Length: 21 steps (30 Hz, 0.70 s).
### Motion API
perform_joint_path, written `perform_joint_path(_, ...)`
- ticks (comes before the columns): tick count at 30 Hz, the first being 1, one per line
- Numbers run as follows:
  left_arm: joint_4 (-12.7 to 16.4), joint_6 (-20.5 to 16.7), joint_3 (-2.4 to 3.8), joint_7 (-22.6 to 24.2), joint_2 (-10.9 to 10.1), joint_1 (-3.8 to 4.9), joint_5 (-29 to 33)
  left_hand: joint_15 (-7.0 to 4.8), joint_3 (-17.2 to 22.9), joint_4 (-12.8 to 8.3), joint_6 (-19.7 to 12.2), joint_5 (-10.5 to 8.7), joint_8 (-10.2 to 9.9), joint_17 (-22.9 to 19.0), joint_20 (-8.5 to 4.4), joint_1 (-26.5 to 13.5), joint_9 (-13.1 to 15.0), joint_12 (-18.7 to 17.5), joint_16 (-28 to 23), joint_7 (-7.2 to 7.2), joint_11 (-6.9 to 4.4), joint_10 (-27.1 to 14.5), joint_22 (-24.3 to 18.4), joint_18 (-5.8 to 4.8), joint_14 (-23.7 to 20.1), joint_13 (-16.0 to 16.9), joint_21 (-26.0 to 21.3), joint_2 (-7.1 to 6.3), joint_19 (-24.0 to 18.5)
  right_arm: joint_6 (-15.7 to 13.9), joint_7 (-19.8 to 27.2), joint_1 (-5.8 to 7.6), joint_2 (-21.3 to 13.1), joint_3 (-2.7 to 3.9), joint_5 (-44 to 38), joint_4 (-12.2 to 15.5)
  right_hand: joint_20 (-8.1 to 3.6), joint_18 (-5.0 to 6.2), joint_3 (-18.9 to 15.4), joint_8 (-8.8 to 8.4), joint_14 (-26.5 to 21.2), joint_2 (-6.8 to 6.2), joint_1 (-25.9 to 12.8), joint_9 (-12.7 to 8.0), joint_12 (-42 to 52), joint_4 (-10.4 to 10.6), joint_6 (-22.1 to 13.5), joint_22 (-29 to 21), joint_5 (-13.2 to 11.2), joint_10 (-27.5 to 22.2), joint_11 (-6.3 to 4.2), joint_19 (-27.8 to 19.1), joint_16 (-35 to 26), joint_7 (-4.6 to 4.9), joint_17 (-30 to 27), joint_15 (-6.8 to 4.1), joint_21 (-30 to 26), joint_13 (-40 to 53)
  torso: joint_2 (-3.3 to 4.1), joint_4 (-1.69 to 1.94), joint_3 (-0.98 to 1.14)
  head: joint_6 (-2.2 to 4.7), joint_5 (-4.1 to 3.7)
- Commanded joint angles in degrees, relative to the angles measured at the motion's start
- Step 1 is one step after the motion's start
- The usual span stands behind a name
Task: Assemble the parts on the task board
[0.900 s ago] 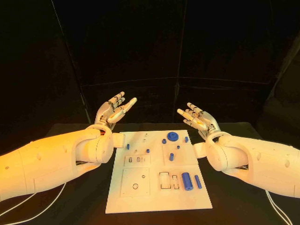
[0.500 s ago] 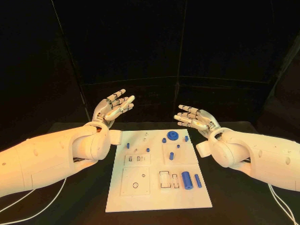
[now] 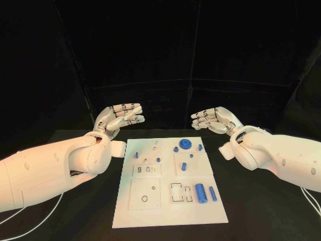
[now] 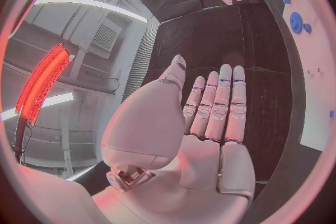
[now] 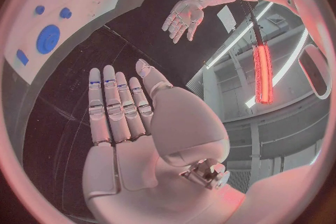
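The board [image 3: 170, 182] lies in the middle of the table [image 3: 276, 201], long side running away from the robot. Blue parts sit on it: a round gear-like disc [image 3: 184, 145] near the far edge, small pegs [image 3: 158, 160] scattered across the far half, and a thick cylinder [image 3: 200, 192] with a thinner pin [image 3: 212, 194] beside it near the right edge, next to open slots [image 3: 176, 192]. None looks seated yet, so assembly seems not yet begun.

The left hand [image 3: 120, 116] hangs above the table beyond the board's far left corner, fingers straight and side by side, holding nothing. The right hand [image 3: 212, 119] mirrors it beyond the far right corner, likewise flat and empty. Both stay well clear of the board, probably to leave it in plain sight before a first reach.
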Motion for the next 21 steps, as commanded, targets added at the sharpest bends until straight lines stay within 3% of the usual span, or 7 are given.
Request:
perform_joint_path(1,1.24,3.97,0.04,1.42,-0.66,0.2,-1.37,-0.56,-0.21,-1.09,1.52,0.19,0.06,0.04,-0.61,0.88,-0.27,-0.34,0.02,1.24,-0.64,1.82,-0.14,0.38,1.72,-0.45,0.11,0.19,1.61,1.31,-3.19,0.92,0.11,0.12,-12.0,-0.36,-3.69,1.23,2.67,0.38,12.09,-1.18,1.01,0.14,-0.83,-2.49,7.24,1.54,0.4,9.04,-2.47,8.87,1.89,-0.09,1.2,-3.67,4.95,0.16,1.16,0.32,0.2,0.38,-0.14)
perform_joint_path(3,2.12,4.24,0.05,1.53,-1.15,0.3,-1.77,-0.81,-0.39,-1.54,2.12,0.2,-0.05,0.06,-0.83,1.08,-0.44,-0.67,-0.11,1.04,-0.8,2.58,-0.25,0.36,2.48,-0.67,0.07,0.32,2.31,2.42,-4.65,1.53,0.24,0.15,-15.58,-0.56,-4.62,1.12,3.06,0.04,13.42,-1.72,0.77,0.06,-1.44,-2.41,7.82,2.35,0.21,10.02,-2.8,10.55,1.85,-0.33,1.46,-4.11,6.67,0.11,1.81,0.43,0.1,0.69,-0.28)
perform_joint_path(4,2.78,4.4,0.05,1.56,-1.5,0.37,-1.98,-0.96,-0.53,-1.9,2.53,0.2,-0.23,0.09,-1.03,1.23,-0.62,-1.05,-0.22,0.93,-0.91,3.12,-0.36,0.36,3.14,-0.83,0.01,0.49,2.9,3.45,-5.98,1.96,0.35,0.18,-18.51,-0.72,-5.88,1.05,3.12,-0.14,14.3,-2.46,0.89,0.08,-1.7,-2.41,8.46,3.7,-0.16,11.18,-3.18,13.2,1.7,-0.73,1.64,-4.6,9.36,0.19,2.26,0.6,0.01,0.8,-0.47)
perform_joint_path(7,4.35,4.39,0.05,1.62,-2.3,0.56,-2.23,-1.04,-0.66,-2.19,2.75,0.2,-0.45,0.11,-1.15,1.31,-0.8,-1.46,-0.38,0.92,-0.95,3.4,-0.48,0.34,3.57,-0.92,-0.1,0.64,3.31,4.92,-9.11,3.06,0.84,0.21,-24.97,-1.08,-7.2,1.02,2.8,-0.24,17.16,-3.16,0.41,0.13,-1.54,-2.24,9.56,5.8,-1.06,13.37,-3.93,16.28,2.34,-1.35,2.21,-5.79,13.35,0.5,3.22,1.05,-0.15,1.0,-0.7)
perform_joint_path(10,6.26,4.12,0.06,1.78,-3.18,0.83,-2.34,-0.99,-0.96,-2.55,2.72,0.19,-1.0,0.09,-1.2,1.24,-1.15,-2.27,-0.79,1.3,-0.72,3.42,-0.72,0.26,3.9,-1.01,-0.4,0.78,3.68,5.82,-13.13,3.96,1.41,0.23,-31.8,-1.05,-8.33,0.84,2.95,-0.33,18.67,-4.02,-0.06,0.11,-1.7,-2.31,11.05,8.6,1.03,15.23,-4.63,18.38,1.83,-2.04,2.43,-6.47,18.29,0.62,4.16,1.53,-0.31,1.67,-1.02)
perform_joint_path(15,9.25,3.73,0.07,2.14,-4.53,1.68,-2.12,-0.66,-1.35,-3.06,2.14,0.19,-1.97,0.0,-1.04,1.12,-1.58,-3.42,-1.49,1.85,-0.24,2.8,-1.12,0.15,3.75,-1.02,-1.03,1.05,3.73,6.89,-19.14,4.89,2.76,0.27,-41.9,-0.81,-8.87,0.88,4.06,-0.88,20.97,-4.54,-0.83,0.04,-2.41,-2.24,11.78,11.29,1.55,15.94,-5.03,19.12,1.67,-2.19,2.9,-6.88,22.83,0.58,5.52,1.77,-0.72,1.72,-1.39)
perform_joint_path(21,11.44,3.74,0.07,1.86,-4.97,2.32,-1.22,-0.32,-1.71,-3.48,1.72,0.18,-2.77,-0.17,-0.8,0.87,-1.74,-4.34,-2.33,2.26,0.12,2.3,-1.56,0.06,3.19,-1.02,-1.77,1.39,3.49,8.61,-23.61,5.42,4.61,0.3,-50.95,-0.84,-8.78,0.95,5.34,-1.65,22.22,-4.79,-1.79,0.01,-4.05,-2.25,11.65,12.88,-1.48,13.63,-4.65,19.8,1.19,-2.1,3.3,-6.82,25.64,0.34,7.19,2.11,-0.84,1.94,-1.68)
